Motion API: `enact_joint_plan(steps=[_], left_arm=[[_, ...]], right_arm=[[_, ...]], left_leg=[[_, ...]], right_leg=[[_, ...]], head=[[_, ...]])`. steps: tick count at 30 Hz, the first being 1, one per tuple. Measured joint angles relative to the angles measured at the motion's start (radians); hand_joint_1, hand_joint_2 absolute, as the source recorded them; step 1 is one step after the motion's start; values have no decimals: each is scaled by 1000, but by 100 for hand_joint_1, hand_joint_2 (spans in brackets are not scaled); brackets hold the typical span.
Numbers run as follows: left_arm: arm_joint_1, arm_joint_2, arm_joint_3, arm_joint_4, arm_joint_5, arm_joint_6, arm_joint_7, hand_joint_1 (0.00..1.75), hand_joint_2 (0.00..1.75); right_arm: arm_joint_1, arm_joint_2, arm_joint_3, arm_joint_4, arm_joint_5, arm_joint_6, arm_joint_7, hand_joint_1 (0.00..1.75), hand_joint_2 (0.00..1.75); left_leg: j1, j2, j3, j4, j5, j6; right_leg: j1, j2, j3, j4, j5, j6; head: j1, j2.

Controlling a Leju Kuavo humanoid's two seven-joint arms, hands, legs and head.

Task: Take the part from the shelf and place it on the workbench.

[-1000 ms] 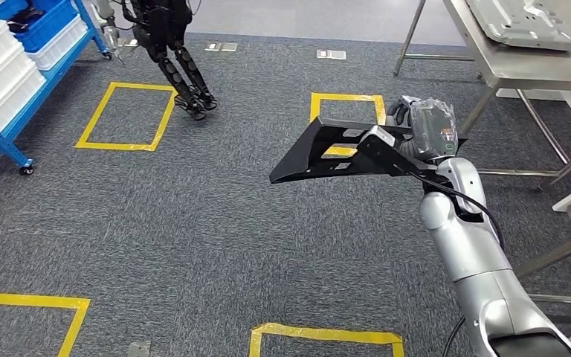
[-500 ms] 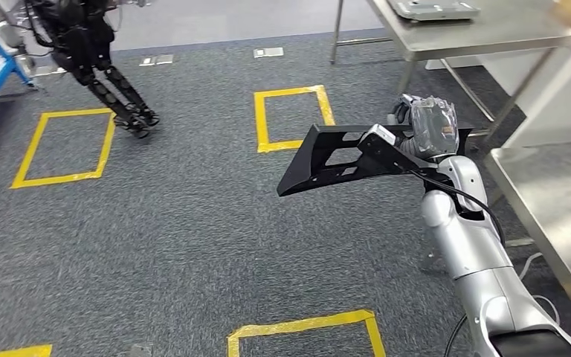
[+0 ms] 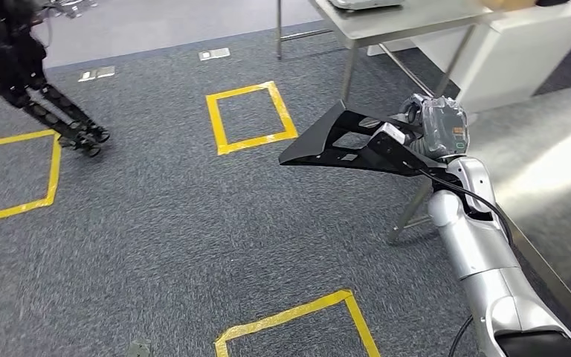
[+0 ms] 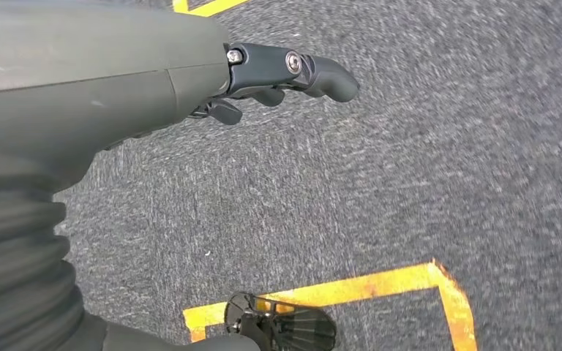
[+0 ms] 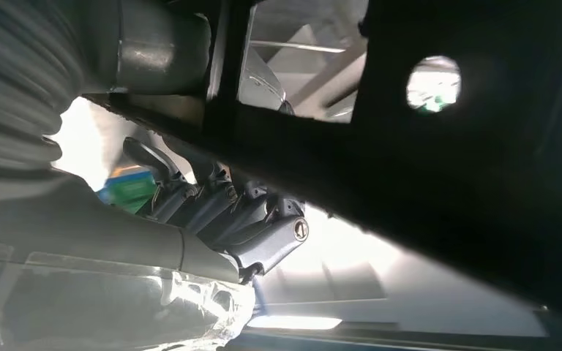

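- Carrying the part: a black, flat, open-framed bracket with cut-outs, held out over the grey carpet, up off the floor, just beside the workbench and not yet over its steel top.
- Right hand grips the part at the end nearest the workbench; the right wrist view shows dark fingers curled under a bar of the frame.
- Left hand hangs over the carpet, fingers held open, holding nothing.
- Handling, as judged: looks stiff, no sag along its free length; probably light for its span, moulded plastic or thin sheet.
- Long overhang from a one-ended hold means leverage at the wrist; the free tip could swing or clip the workbench edge.
- Smooth matte surface may slide within the fingers; a hold through a cut-out bar is the surest place.
- Another steel table stands beyond the workbench.
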Motion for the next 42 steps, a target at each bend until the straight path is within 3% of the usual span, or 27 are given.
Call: enact_joint_plan(steps=[2,3,4,6,7,9,11,13,14,15,18,19,21,22,24,26,28,29,30,31,33,35,37,38,39,41,42], left_arm=[[-1,-1,0,0,-1,0,2,0,175],[-1,-1,0,0,-3,0,3,0,175],[-2,-1,0,0,-5,0,3,0,175],[-4,-3,0,0,-7,0,4,0,175],[-6,-4,0,0,-8,0,4,0,175],[-7,-5,0,0,-9,0,5,0,175],[-6,-5,0,0,-10,0,5,0,175],[-4,-5,0,0,-10,0,5,0,175],[-4,-5,0,0,-10,0,5,0,175],[-5,-5,0,0,-11,0,6,0,175],[-6,-3,0,0,-18,0,10,0,175],[-7,-3,0,0,-19,0,12,0,175],[-9,-3,0,0,-21,0,14,0,175],[-11,-4,0,0,-21,0,15,0,175],[-15,-6,0,0,-23,0,15,0,175],[-15,-7,0,0,-25,-1,17,0,175],[-14,-9,0,0,-27,-3,19,0,175],[-13,-9,0,0,-28,-3,20,0,175],[-13,-11,0,0,-29,-3,21,0,175],[-14,-12,0,0,-29,-3,22,0,175],[-15,-12,0,0,-30,-3,23,0,175],[-16,-11,0,0,-29,-1,23,0,175],[-17,-11,0,0,-27,0,23,0,175],[-18,-11,0,0,-25,0,23,0,175],[-18,-11,0,0,-23,0,22,0,175],[-15,-10,0,0,-20,0,20,0,175],[-13,-10,0,0,-19,0,19,0,175]], right_arm=[[-1,-2,-3,3,0,-2,0,171,175],[-1,-2,-4,4,0,-4,0,171,175],[-1,-4,-6,4,0,-5,0,171,175],[-1,-9,-11,6,0,-7,0,171,175],[-1,-12,-14,6,1,-8,0,171,175],[-2,-16,-18,6,1,-8,0,171,175],[-2,-17,-19,6,1,-9,0,171,175],[0,-17,-19,7,2,-10,0,171,175],[1,-17,-19,7,2,-10,0,171,175],[2,-18,-19,8,2,-10,0,171,175],[3,-23,-20,8,2,-11,0,171,175],[5,-26,-21,8,2,-11,0,171,175],[10,-36,-25,7,2,-12,0,171,175],[12,-42,-27,7,2,-12,0,171,175],[10,-53,-32,5,2,-14,0,171,175],[9,-60,-36,5,1,-15,0,171,175],[18,-63,-37,4,1,-15,1,171,175],[24,-65,-37,4,1,-15,1,171,175],[28,-67,-38,4,1,-16,2,171,175],[29,-68,-40,4,1,-16,3,171,175],[29,-69,-42,2,1,-16,4,171,175],[29,-68,-44,-1,3,-16,5,171,175],[30,-68,-44,-2,5,-15,6,171,175],[28,-67,-44,-3,6,-14,6,171,175],[25,-66,-44,-3,8,-12,7,171,175],[16,-60,-44,-2,12,-9,7,171,175],[13,-56,-43,0,13,-8,8,171,175]], left_leg=[[-1,25,-4,14,-9,-19],[-3,37,-5,22,-15,-29],[-6,46,-5,29,-20,-37],[-3,68,-3,34,-26,-46],[4,67,-4,40,-32,-50],[15,21,-27,101,-78,-56],[18,-42,-86,240,-156,-57],[17,-61,-137,347,-190,-51],[16,-64,-140,347,-178,-45],[14,-69,-122,306,-147,-36],[6,-127,-30,110,-54,-9],[2,-140,-15,80,-44,-5],[-5,-128,-10,66,-39,1],[-4,-114,-6,54,-32,2],[-1,-87,-1,28,-15,7],[-2,-62,-3,19,-7,10],[-4,-33,-8,20,-6,9],[-4,-18,-9,20,-5,7],[-3,-3,-10,20,-5,5],[-3,11,-10,22,-7,0],[-8,35,-13,29,-12,-13],[-15,56,-13,36,-17,-25],[-11,75,-11,41,-22,-34],[-5,64,-14,52,-33,-39],[0,40,-25,81,-56,-44],[7,-27,-71,195,-127,-51],[7,-47,-103,267,-162,-53]], right_leg=[[-9,-51,84,-147,42,21],[-9,-66,108,-190,55,21],[-6,-72,117,-204,58,14],[-3,-44,111,-197,62,-6],[-5,-32,109,-196,63,-14],[-6,-7,108,-196,68,-31],[0,18,107,-196,71,-43],[11,48,107,-196,73,-48],[15,64,107,-196,74,-50],[18,80,107,-196,75,-51],[22,118,105,-196,80,-48],[21,128,103,-197,83,-44],[18,148,98,-203,91,-32],[19,142,93,-202,93,-27],[26,93,62,-160,70,-29],[26,35,4,-41,15,-38],[19,19,-44,69,-23,-31],[14,14,-42,75,-22,-22],[9,7,-18,36,-6,-10],[4,-10,25,-37,18,3],[5,-59,101,-166,52,11],[10,-70,119,-201,61,-2],[5,-39,113,-199,66,-17],[2,-26,112,-199,68,-23],[0,-14,111,-200,70,-32],[0,9,109,-200,74,-45],[3,22,108,-200,75,-50]], head=[[1,0],[0,0],[-1,0],[-5,0],[-6,0],[-7,0],[-8,0],[-9,0],[-9,0],[-9,0],[-8,0],[-8,0],[-9,0],[-9,0],[-5,0],[1,0],[3,0],[4,0],[4,0],[4,0],[5,0],[4,0],[1,0],[0,0],[-1,0],[-2,0],[-3,0]])
